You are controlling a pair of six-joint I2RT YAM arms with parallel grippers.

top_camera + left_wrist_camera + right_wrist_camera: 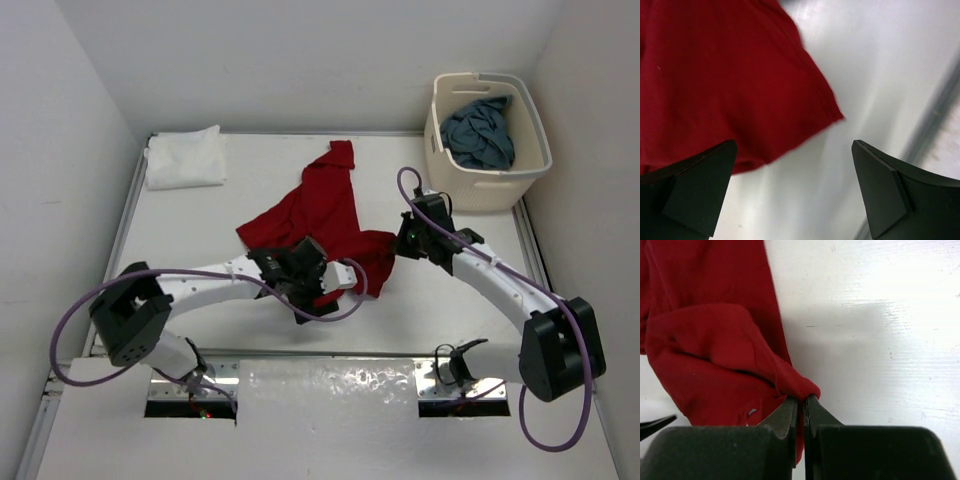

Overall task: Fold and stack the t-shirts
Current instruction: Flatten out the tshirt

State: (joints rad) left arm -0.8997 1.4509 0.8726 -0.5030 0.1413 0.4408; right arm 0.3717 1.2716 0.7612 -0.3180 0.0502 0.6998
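The bright red t-shirt [325, 205] lies crumpled in the middle of the table. My right gripper [804, 402] is shut on a fold at its right edge [795, 382]; in the top view it sits at the shirt's right side [400, 243]. My left gripper [795, 170] is open and empty, low over the bare table beside the shirt's corner [740, 90]; in the top view it is at the shirt's near edge [305, 285]. The white t-shirt [185, 158] lies folded at the far left. The blue-grey t-shirt [482, 130] lies bunched in the basket.
The cream laundry basket [490, 185] stands at the far right corner. White walls close in the table on the left, back and right. A metal strip [935, 115] runs along the table's near edge.
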